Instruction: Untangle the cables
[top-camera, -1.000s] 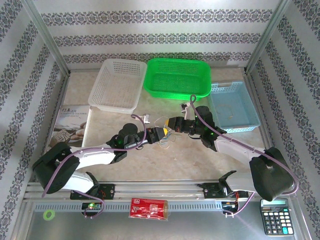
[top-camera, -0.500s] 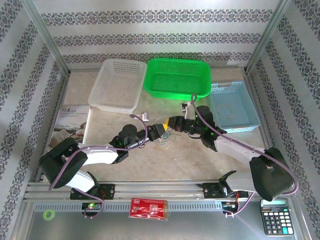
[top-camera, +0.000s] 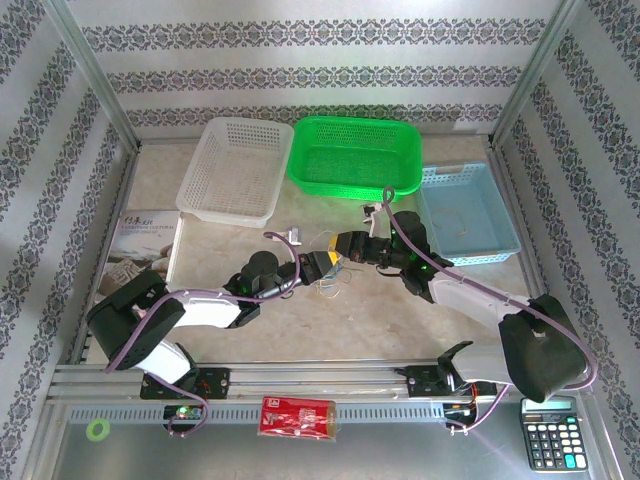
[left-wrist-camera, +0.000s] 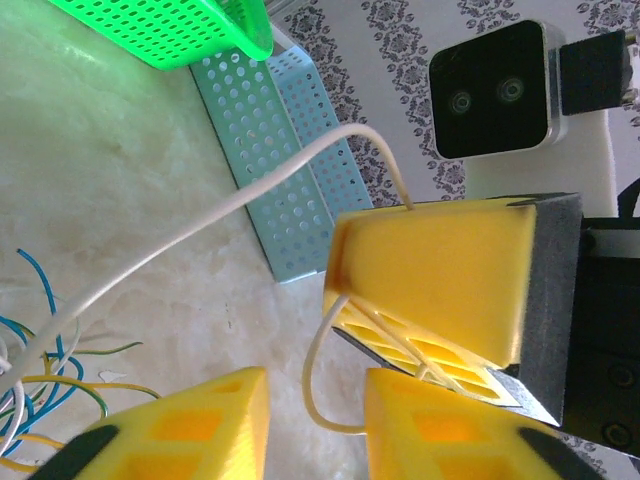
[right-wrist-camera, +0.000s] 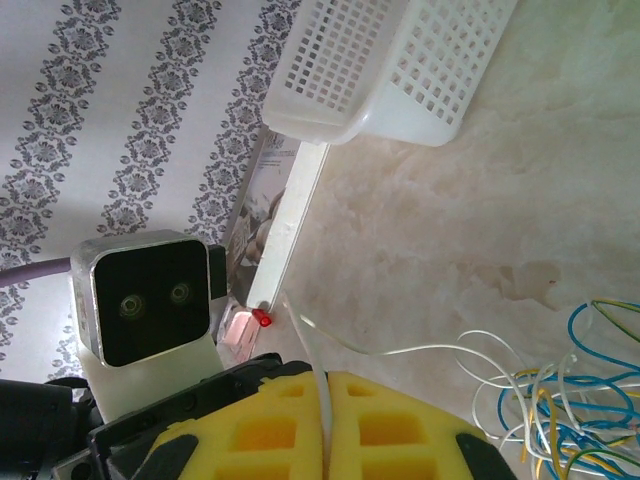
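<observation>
Where the two arms meet near the middle of the table (top-camera: 390, 320), the cables (top-camera: 330, 285) lie in a loose tangle of white, yellow, green and blue strands. The tangle rests flat on the table, just below both sets of fingers in the top view and apart from all three baskets.

The right fingers (right-wrist-camera: 390, 435) are pressed fully together. They pinch a white cable (right-wrist-camera: 400, 350), which comes out from between the pads and curves across the table to the tangle at the lower right of the right wrist view.

In the left wrist view the same white cable leaves the top of the right pads and runs in a long arc down to the tangle at the lower left. A second short loop of it hangs below the pads.

The left fingers (left-wrist-camera: 190, 430) stand partly apart, with a clear gap between the two pads. That short loop dips into the gap, close to one pad, but it is not pinched, so they hold nothing. The two pairs of fingers sit just beside each other.

At the far side of the table are a white basket (top-camera: 232, 170), a green basket (top-camera: 355, 155) and a blue basket (top-camera: 468, 212), in a row from left to right. A book (top-camera: 140, 245) lies at the left edge.
</observation>
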